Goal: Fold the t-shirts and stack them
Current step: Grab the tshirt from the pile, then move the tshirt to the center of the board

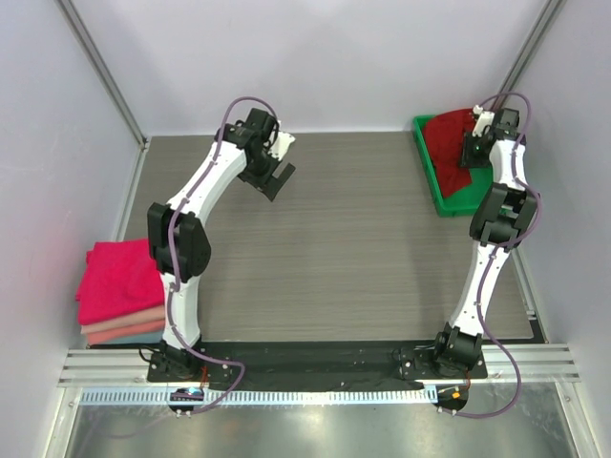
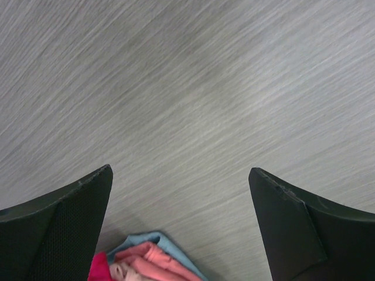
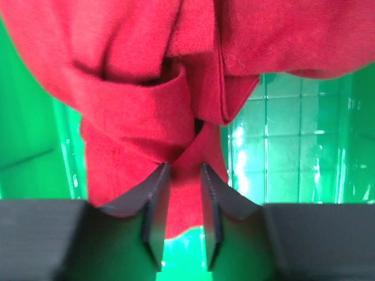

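Right gripper point(image 3: 184, 171), closing on crimson t-shirt point(image 3: 135, 88).
Shirt bunched ahead of and between its fingers, inside green tray point(image 3: 281, 152). Left gripper point(image 2: 180, 171) released, over grey table point(image 2: 193, 88); folded pink t-shirts point(image 2: 146, 260) behind its fingers.

Green plastic tray point(image 1: 449, 202) sits in the far right corner of the grey wood-grain table point(image 1: 353, 248), close by the wall point(image 1: 578, 143).
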